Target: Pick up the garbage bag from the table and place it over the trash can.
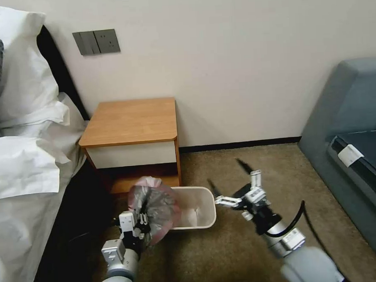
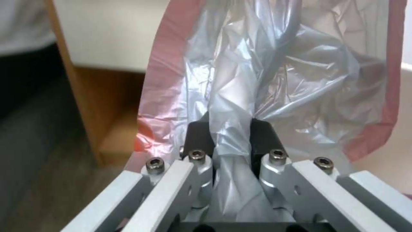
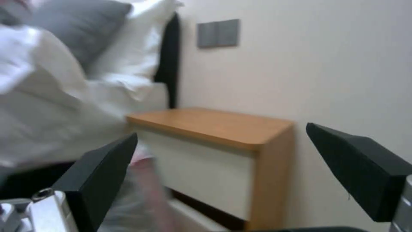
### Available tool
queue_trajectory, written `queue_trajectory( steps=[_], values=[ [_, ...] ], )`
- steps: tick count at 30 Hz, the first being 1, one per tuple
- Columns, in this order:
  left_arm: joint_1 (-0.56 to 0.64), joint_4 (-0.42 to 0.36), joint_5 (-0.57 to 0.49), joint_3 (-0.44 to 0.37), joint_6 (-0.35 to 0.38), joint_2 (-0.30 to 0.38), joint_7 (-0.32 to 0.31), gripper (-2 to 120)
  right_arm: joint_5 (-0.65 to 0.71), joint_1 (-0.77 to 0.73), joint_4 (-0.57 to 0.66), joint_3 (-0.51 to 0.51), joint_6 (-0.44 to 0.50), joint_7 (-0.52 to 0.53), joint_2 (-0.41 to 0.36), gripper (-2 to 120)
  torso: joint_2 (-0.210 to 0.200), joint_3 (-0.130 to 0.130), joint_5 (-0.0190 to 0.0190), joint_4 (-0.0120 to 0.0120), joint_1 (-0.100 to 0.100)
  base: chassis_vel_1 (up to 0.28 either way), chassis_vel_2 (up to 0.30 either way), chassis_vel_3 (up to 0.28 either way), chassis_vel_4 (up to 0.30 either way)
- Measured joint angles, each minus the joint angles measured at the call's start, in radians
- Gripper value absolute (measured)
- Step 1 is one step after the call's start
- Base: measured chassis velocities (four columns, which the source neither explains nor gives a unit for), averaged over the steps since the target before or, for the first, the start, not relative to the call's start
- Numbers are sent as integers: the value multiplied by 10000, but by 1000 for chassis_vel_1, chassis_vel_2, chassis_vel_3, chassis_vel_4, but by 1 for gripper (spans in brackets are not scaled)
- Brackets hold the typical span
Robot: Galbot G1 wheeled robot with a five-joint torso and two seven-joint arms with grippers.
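- The left gripper point(image 1: 142, 221), nearest the robot, hangs low over the carpet just off the left end of the bin; its jaws are clamped on a gathered fold of the thin, crinkly, translucent grey plastic garbage bag point(image 1: 154, 209) with a pinkish-red rim.
- In the left wrist view the left gripper point(image 2: 231, 135) has its two black pads pinching the bag's grey middle point(image 2: 275, 74), and the film fans out beyond them with the pink rim curving round both sides.
- The bag is held in the air, its open mouth spread above the left end of the small cream-white rectangular plastic trash can point(image 1: 197, 207), overlapping that end's rim; the rest of the bin's opening lies uncovered.
- The right gripper point(image 1: 235, 188) hovers just beside the bin's right end, jaws wide apart and holding nothing; in its wrist view the two black fingers stand far apart point(image 3: 223, 167).
- The bin stands on the brown carpet point(image 1: 243, 255) in front of the bench.
- Behind it, the small wooden bench point(image 1: 131, 120) with an orange-brown top and white drawer front stands against the wall, beside the bed with white linen point(image 1: 23, 165).
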Motion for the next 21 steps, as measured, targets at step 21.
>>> queue_trajectory(
  steps=[21],
  values=[
    [618, -780, 1225, 23, -869, -343, -323, 9, 239, 4698, -2202, -3686, -1888, 476, -127, 100, 0, 1, 2, 0, 1, 0, 0, 0, 0]
  ],
)
